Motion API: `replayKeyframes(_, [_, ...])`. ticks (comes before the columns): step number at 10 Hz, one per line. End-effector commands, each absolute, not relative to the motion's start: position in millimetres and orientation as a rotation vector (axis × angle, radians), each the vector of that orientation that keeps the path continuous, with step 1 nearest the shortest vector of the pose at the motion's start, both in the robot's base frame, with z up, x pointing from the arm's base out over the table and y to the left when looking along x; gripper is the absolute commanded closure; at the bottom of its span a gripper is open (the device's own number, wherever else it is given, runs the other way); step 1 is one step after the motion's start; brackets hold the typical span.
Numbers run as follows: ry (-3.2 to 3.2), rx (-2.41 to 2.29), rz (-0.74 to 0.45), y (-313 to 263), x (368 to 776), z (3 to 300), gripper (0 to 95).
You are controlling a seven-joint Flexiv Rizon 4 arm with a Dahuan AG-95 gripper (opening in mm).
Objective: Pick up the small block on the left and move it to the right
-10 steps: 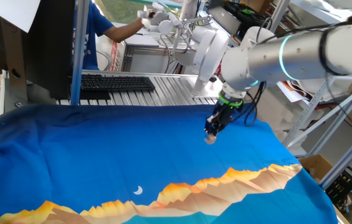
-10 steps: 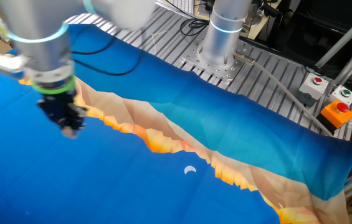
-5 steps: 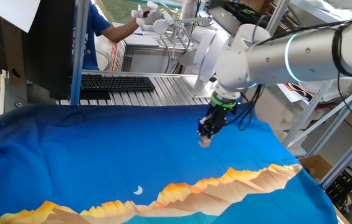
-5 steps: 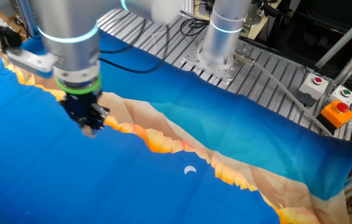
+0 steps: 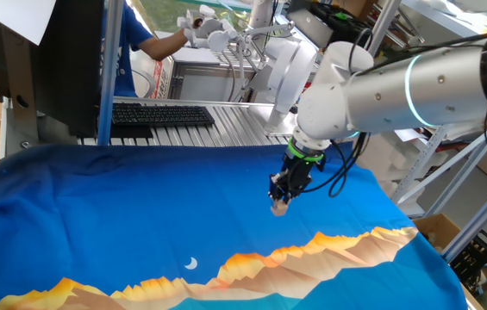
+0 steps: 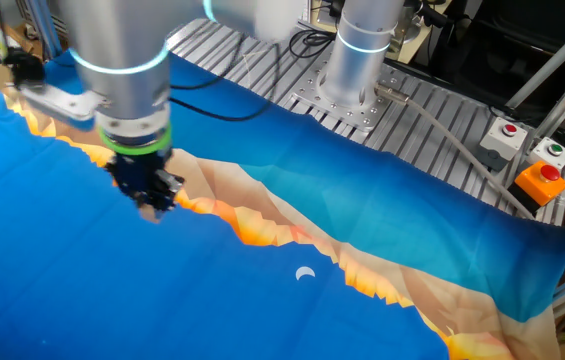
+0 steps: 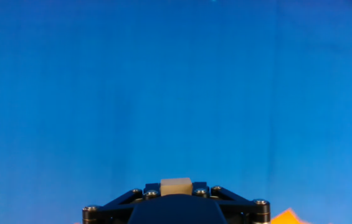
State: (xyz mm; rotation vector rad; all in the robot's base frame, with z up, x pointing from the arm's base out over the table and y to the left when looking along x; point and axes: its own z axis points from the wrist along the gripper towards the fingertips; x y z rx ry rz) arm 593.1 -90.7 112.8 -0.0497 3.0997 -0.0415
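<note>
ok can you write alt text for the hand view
Looking down along the end effector, a small tan block sits clamped at its tip at the bottom centre. Plain blue cloth fills nearly the whole picture, with slivers of an orange print at the bottom edge.

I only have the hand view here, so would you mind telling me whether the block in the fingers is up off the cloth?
Observer: Yes. In one fixed view the small block sits at the tip of the gripper, raised above the blue cloth, not resting on it.
Operator: Thank you. What lies nearest below the gripper?
Observer: In the other fixed view the gripper hangs beside the orange mountain print, over the plain blue.
Operator: And is the crescent moon print close by?
Observer: No, the crescent moon print lies apart from the gripper, on the same side of that orange band.
</note>
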Motion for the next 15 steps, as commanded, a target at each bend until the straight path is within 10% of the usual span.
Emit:
replayKeyframes(1, [3.099, -0.047, -0.055, -91.2, 592.9, 112.5, 95.0])
replayKeyframes(2, [3.092, -0.009, -0.080, -90.9, 592.5, 112.5, 95.0])
replayKeyframes(4, [3.089, 0.093, -0.074, -90.5, 592.1, 112.6, 38.0])
replayKeyframes(5, [3.090, 0.118, -0.079, -90.1, 591.7, 112.8, 38.0])
replayKeyframes(7, [3.090, 0.173, -0.077, -88.2, 590.3, 114.0, 0.0])
replayKeyframes(15, [3.102, 0.199, -0.043, -87.4, 589.8, 114.5, 19.0])
